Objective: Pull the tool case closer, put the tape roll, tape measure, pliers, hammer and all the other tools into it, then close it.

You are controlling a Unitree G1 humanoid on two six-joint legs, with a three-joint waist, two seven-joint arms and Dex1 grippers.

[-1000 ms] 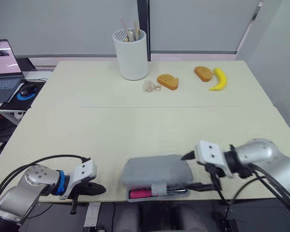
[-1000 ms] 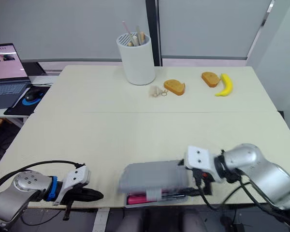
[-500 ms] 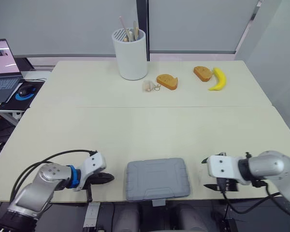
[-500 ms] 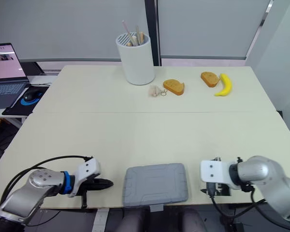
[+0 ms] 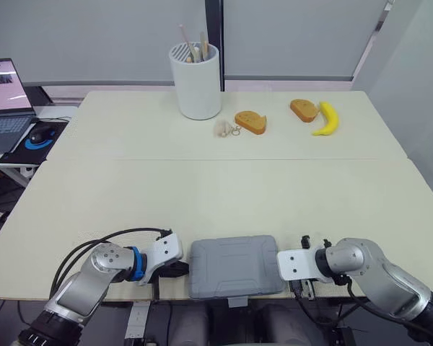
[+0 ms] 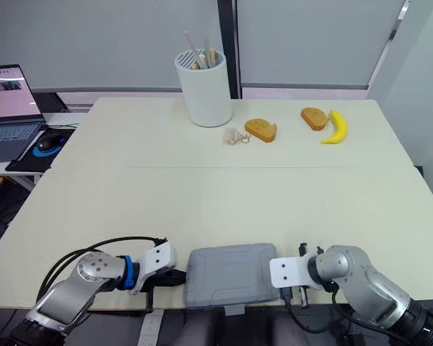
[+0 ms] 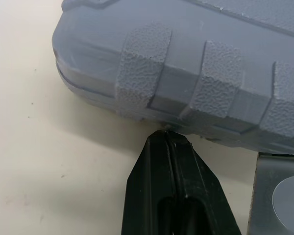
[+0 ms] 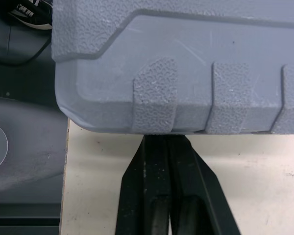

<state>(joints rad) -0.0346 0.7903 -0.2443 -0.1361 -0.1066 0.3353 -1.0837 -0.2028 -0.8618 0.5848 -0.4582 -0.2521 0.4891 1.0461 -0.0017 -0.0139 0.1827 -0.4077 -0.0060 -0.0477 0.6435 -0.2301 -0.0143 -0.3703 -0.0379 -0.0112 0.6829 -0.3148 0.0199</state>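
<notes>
The tool case (image 5: 235, 265) lies flat with its lid down on the base, at the very near edge of the table (image 5: 202, 194), its front latch tab (image 5: 236, 301) poking out past that edge. It is a grey moulded shell, and by the look of it stiff and hard, with pebbled ribs down its side walls and a smoother lid. If it carries the tools the task names, it will likely be heavy for its size and slow to slide. The ribbed side walls are the sensible place to push or pinch, since the texture should give some bite, while the smooth lid would probably let a fingertip skid.

The left gripper (image 7: 169, 139) sits just beside the case's left wall. Its fingers are pressed together, holding nothing, and their tip touches the wall at its lower edge. The right gripper (image 8: 165, 139) mirrors it on the other side: fingers pressed together, empty, their tips meeting the lower edge of the right wall below one of the ribs (whether they press or merely touch cannot be told). So the case lies squarely between the two.

Well apart, at the far side of the table, stand a white holder (image 5: 196, 81) with utensils, two bread slices (image 5: 250, 121), and a banana (image 5: 326, 117); a laptop (image 5: 1, 101) sits off to the left
</notes>
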